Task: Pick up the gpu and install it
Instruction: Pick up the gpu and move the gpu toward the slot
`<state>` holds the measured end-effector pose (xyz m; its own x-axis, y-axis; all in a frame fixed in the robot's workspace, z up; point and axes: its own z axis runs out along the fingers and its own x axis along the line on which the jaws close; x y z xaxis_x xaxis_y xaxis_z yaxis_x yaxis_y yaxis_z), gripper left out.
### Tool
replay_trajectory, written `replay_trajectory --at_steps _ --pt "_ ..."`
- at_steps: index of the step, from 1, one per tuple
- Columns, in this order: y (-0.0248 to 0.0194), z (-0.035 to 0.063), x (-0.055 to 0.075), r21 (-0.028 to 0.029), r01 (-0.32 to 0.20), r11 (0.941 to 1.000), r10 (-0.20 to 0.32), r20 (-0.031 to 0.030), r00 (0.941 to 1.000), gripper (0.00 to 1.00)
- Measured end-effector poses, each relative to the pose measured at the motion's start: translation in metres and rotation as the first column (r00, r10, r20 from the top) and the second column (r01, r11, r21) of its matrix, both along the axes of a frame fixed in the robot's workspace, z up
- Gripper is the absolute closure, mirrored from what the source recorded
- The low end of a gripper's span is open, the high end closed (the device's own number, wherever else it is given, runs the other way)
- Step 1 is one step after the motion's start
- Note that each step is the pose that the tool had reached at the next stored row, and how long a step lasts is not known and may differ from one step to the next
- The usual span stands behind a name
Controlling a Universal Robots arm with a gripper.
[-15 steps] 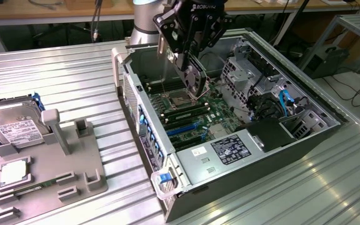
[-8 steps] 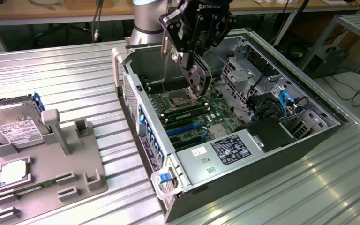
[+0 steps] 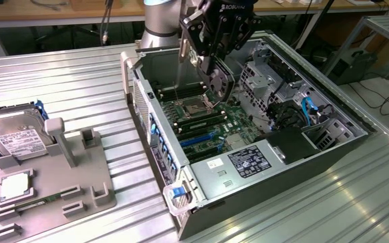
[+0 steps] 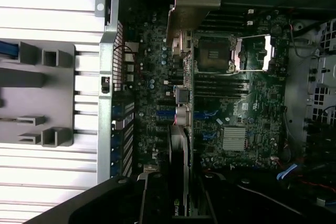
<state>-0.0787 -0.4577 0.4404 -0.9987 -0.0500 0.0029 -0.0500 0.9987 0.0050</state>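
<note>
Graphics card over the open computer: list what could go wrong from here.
The graphics card hangs from the fingers above the motherboard; a slip could drop it onto the open processor socket. Its metal bracket could catch the case wall going down. Lowered off line with the blue slots, it might not seat.

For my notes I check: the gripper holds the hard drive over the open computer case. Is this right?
No. The gripper holds the gpu over the open computer case; the hard drive lies on the grey fixture at the exterior view's left, as the exterior view shows.
</note>
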Motion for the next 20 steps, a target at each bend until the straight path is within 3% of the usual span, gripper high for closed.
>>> replay_trajectory --at_steps 20 --pt "0.0000 -0.0012 0.031 -0.0003 -0.004 1.0000 0.004 0.0000 1.0000 0.73"
